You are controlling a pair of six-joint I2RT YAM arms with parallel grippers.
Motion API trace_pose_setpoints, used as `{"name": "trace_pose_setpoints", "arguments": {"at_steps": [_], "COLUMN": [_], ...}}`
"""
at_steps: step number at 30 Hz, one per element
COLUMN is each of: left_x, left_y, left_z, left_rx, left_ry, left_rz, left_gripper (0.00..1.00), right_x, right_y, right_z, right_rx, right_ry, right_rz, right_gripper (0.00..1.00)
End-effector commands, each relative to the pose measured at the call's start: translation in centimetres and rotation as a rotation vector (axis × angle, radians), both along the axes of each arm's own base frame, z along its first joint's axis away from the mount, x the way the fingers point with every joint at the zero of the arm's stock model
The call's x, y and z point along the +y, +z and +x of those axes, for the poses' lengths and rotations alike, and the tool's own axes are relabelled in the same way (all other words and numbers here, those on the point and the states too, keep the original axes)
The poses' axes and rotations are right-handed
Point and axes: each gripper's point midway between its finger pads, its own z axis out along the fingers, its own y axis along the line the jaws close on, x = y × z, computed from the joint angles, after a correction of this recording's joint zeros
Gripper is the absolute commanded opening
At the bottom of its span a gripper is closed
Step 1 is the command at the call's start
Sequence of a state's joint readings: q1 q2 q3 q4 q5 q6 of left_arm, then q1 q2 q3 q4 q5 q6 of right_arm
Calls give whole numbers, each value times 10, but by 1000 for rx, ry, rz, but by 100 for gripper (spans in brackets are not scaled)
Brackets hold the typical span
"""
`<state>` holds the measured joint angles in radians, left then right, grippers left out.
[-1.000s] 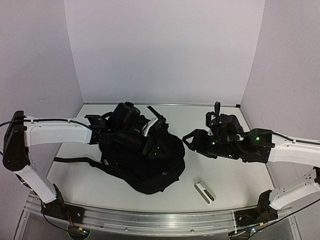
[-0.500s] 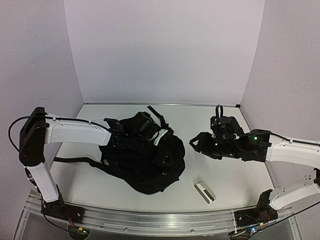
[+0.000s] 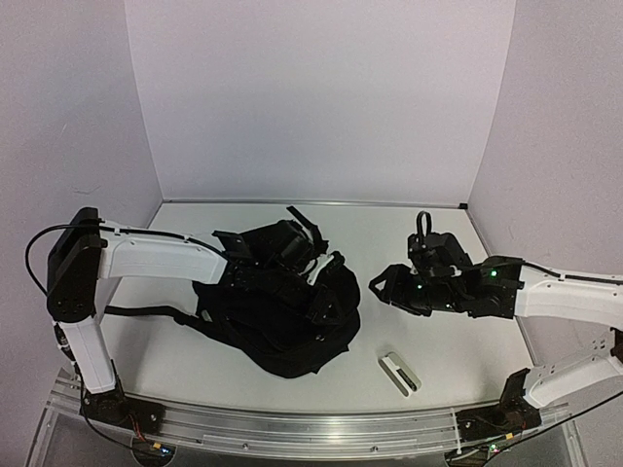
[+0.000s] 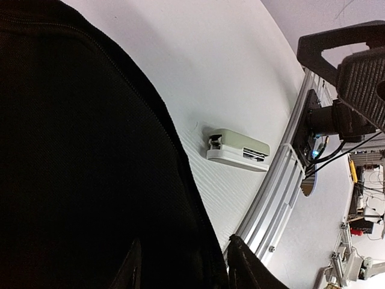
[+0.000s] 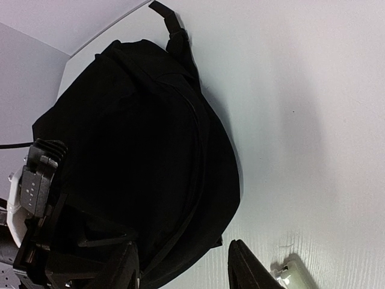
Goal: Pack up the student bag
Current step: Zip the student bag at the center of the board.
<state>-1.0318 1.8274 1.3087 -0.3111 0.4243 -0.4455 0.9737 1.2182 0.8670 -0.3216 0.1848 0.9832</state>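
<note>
Left fingers (image 4: 240, 268): spread apart, holding nothing. They hover low over the right flank of the large black soft-fabric student bag (image 3: 282, 326), and dark fabric fills the gap between them. Cannot tell whether the tips touch the fabric.

Right fingers (image 5: 243, 265): also spread and empty. They are off the bag on its right side, pointing toward it.

The bag lies slumped left of centre on the white tabletop (image 3: 458, 341). One black shoulder strap (image 3: 146, 313) trails toward the left edge. No open zipper or lining shows in any view.

Risks, as judged:
1. The left fingers may close on a loose fold of outer fabric rather than a zip pull or rim, so the bag lifts or drags without opening.
2. Nothing pins the soft bag, so a pull could slide it toward the near edge.
3. Both arms aim at the same flank, so the fingers could clash.

Around: a small pale grey stapler lies near the near edge, right of centre. It sits just apart from the bag's hem and close to the aluminium rail (image 3: 292, 423). A dragged bag could sweep it onto the rail. Nothing stands between the right fingers and the bag.
</note>
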Motion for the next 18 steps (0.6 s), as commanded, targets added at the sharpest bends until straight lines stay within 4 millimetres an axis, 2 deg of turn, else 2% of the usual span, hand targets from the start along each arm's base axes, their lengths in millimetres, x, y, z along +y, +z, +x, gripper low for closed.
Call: {"name": "trace_pose_setpoints", "arguments": {"at_steps": [1,2,6,8,10,14,18], "left_x": [-11,-11,-11,-9,-7,-2,2], "left_y": [16,16,22,32,44,63,73], "left_z": [0,-1,-2,-2,-4,-13,-21], "left_rx": [-14,-13,-16,-34,-52,-47,-34], "left_ry": [-13,-15,-8,1,7,-5,-24], "left_rz": [-35,-36,-65,-100,-146,-223,-275], "left_gripper": [45,41,13,5,0,0,0], "right_x": [1,2,13,23,34,59,75], "right_y": [-2,-3,-10,-12,-14,-23,-34], "right_z": [2,1,-3,-6,-10,-14,-11], "right_rx": [1,4,35,55,72,120,148], "right_ry": [-10,-7,33,56,83,126,144], "right_rz": [18,19,57,111,183,318,346], "right_gripper": [47,47,47,47,48,47,46]}}
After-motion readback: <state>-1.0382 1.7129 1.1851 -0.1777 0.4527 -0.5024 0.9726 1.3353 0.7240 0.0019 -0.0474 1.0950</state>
